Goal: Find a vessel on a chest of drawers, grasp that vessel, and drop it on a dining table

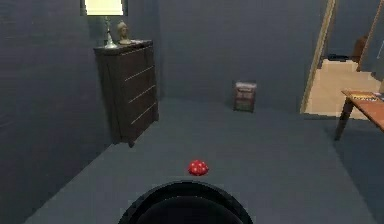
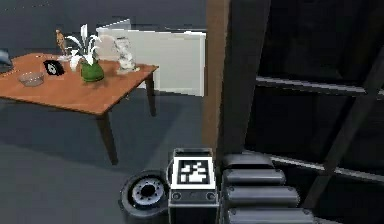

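A tall dark chest of drawers (image 1: 128, 85) stands against the wall on the forward view's left. On its top are a lamp (image 1: 105, 15) and a small greyish object (image 1: 123, 32), too small to name. In the arm side view a wooden dining table (image 2: 110, 88) carries a white-flowered plant in a green pot (image 2: 90, 70), a small bowl (image 2: 30, 77), a dark object (image 2: 52, 68) and a white item (image 2: 125, 55). The gripper's dark body (image 2: 148, 197) sits at the bottom edge, left of a white marker square (image 2: 192, 172). Its far end is hidden, so I cannot tell whether it holds anything.
A small red object (image 1: 198, 168) lies on the floor just ahead of the robot's base (image 1: 185, 208). A small crate (image 1: 245, 96) stands by the far wall. A doorway (image 1: 345, 60) and a wooden table edge (image 1: 365, 105) lie right. A brown upright (image 2: 215, 70) and dark frame (image 2: 310, 110) stand close.
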Available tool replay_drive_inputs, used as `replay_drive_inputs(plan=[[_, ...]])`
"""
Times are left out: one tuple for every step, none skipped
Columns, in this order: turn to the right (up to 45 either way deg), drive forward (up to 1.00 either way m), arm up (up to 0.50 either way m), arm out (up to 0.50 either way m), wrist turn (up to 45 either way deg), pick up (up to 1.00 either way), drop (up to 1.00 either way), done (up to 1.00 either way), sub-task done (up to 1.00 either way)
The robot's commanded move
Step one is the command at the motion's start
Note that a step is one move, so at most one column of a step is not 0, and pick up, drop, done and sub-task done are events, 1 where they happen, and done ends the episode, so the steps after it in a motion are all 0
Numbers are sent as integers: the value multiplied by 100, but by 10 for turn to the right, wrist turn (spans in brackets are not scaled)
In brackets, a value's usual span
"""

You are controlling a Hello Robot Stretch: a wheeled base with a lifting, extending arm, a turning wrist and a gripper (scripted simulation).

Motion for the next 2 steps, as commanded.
replay_drive_inputs(plan=[[60,0,0,0,0,0,0,0,0],[0,30,0,0,0,0,0,0,0]])
